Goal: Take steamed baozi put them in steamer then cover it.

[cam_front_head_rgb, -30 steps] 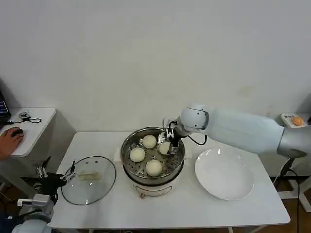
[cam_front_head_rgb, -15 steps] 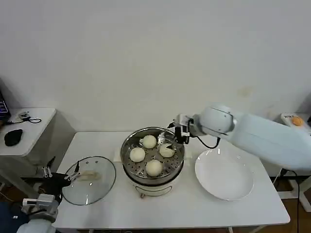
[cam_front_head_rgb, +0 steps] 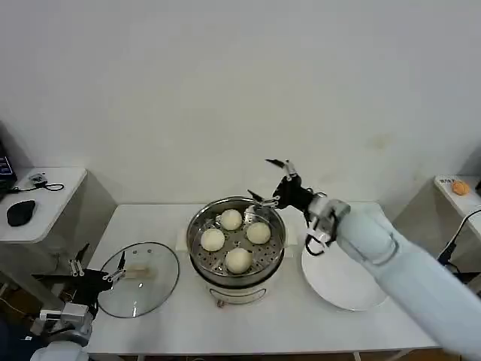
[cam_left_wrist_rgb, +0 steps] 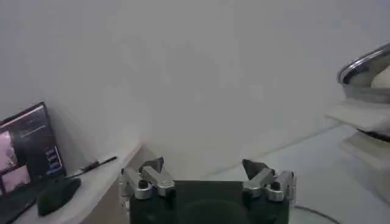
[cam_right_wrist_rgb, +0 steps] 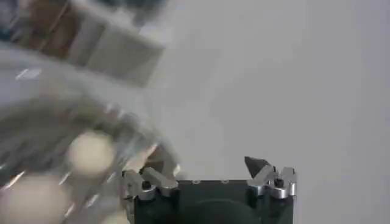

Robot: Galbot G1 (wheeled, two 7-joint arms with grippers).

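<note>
The steamer (cam_front_head_rgb: 197, 249), a shiny steel pot on a white base, stands mid-table with several cream-white baozi (cam_front_head_rgb: 258, 232) lying free on its perforated tray. My right gripper (cam_front_head_rgb: 263, 179) hangs open and empty above the pot's far right rim. In the right wrist view that gripper (cam_right_wrist_rgb: 207, 167) is open, with blurred baozi (cam_right_wrist_rgb: 91, 152) off to one side. The glass cover (cam_front_head_rgb: 137, 278) lies flat on the table left of the steamer. My left gripper (cam_front_head_rgb: 99, 267) is open beside the cover's left edge. The left wrist view shows this gripper (cam_left_wrist_rgb: 204, 167) empty and the steamer's rim (cam_left_wrist_rgb: 364, 63) farther off.
A bare white plate (cam_front_head_rgb: 346, 277) lies right of the steamer, under my right arm. A side desk (cam_front_head_rgb: 45, 197) with a black mouse stands left of the table. The white wall rises close behind the table's back edge.
My right gripper has risen out of the steamer, leaving the last baozi on the tray. The left gripper has hardly moved.
</note>
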